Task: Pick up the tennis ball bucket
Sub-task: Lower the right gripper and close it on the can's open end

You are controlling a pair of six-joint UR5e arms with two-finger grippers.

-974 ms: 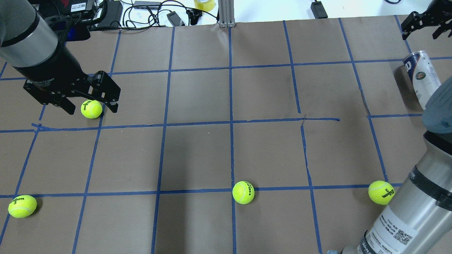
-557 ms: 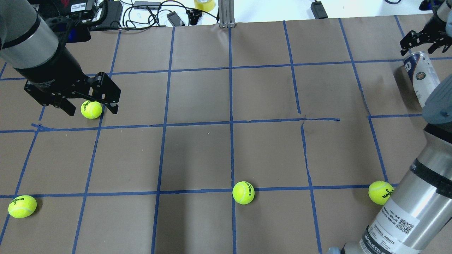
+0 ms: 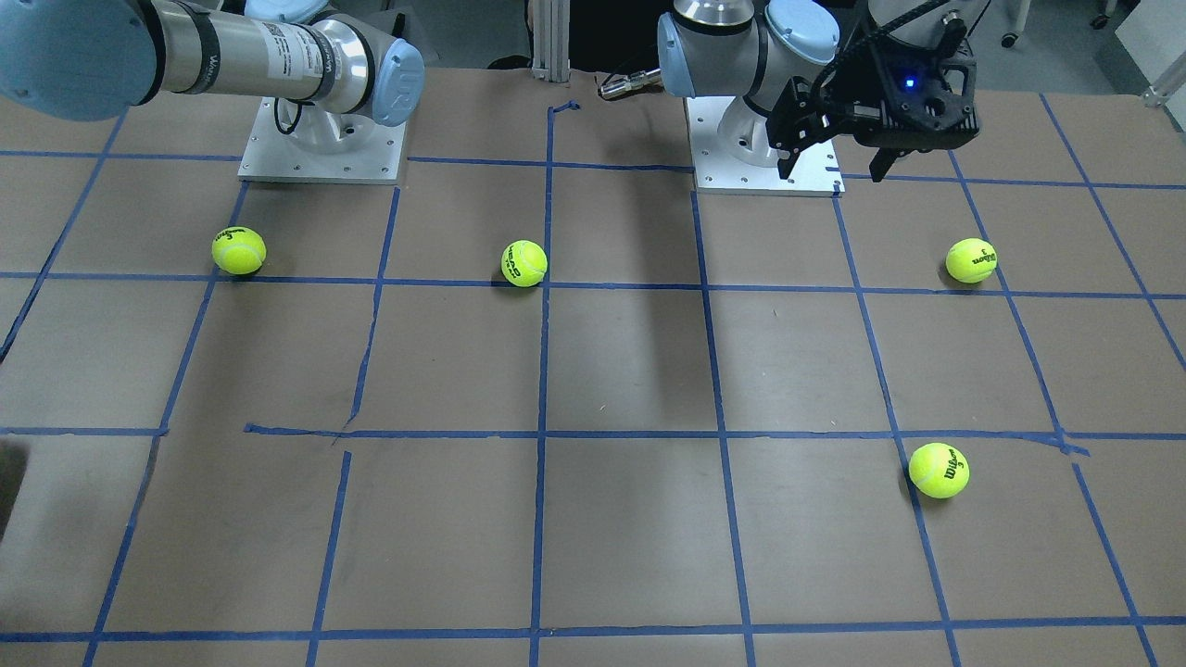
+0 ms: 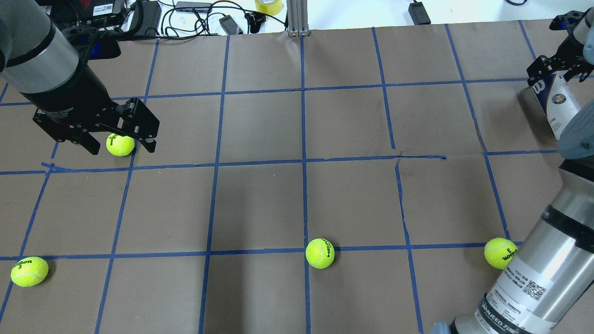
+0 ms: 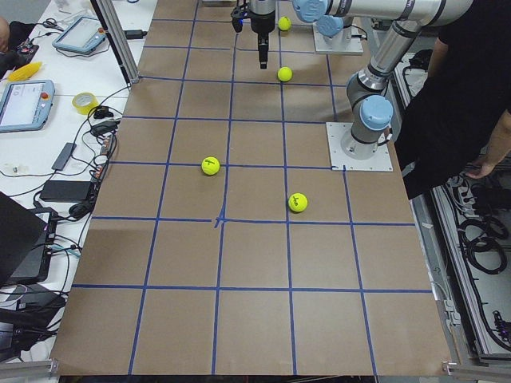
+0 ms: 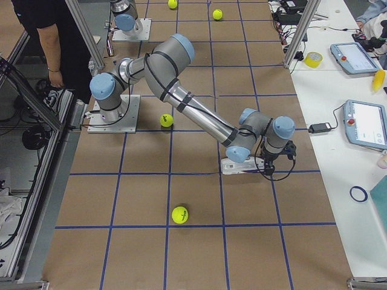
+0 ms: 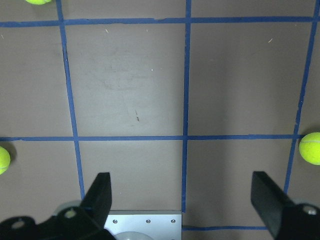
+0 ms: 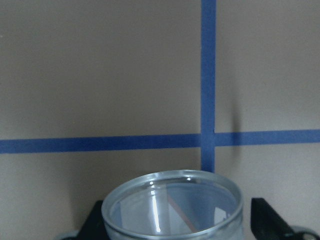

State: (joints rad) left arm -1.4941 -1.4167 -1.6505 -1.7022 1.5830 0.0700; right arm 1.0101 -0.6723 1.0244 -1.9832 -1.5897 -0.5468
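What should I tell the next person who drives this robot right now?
Left gripper: open, empty, hovering above the table, away from the job.
Right gripper: open, with its fingers on either side of the open end of the tennis ball bucket.
Bucket: on its side at the robot's right end of the table, not yet lifted.
Done: the approach.
Left to do: shut on the bucket, then lift it.
Four tennis balls lie loose; leave them.

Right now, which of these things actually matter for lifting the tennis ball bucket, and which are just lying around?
In the job: tennis ball bucket; right gripper, open, straddling its rim.

Just lying about: four tennis balls; left gripper, open and empty; yellow tape roll.
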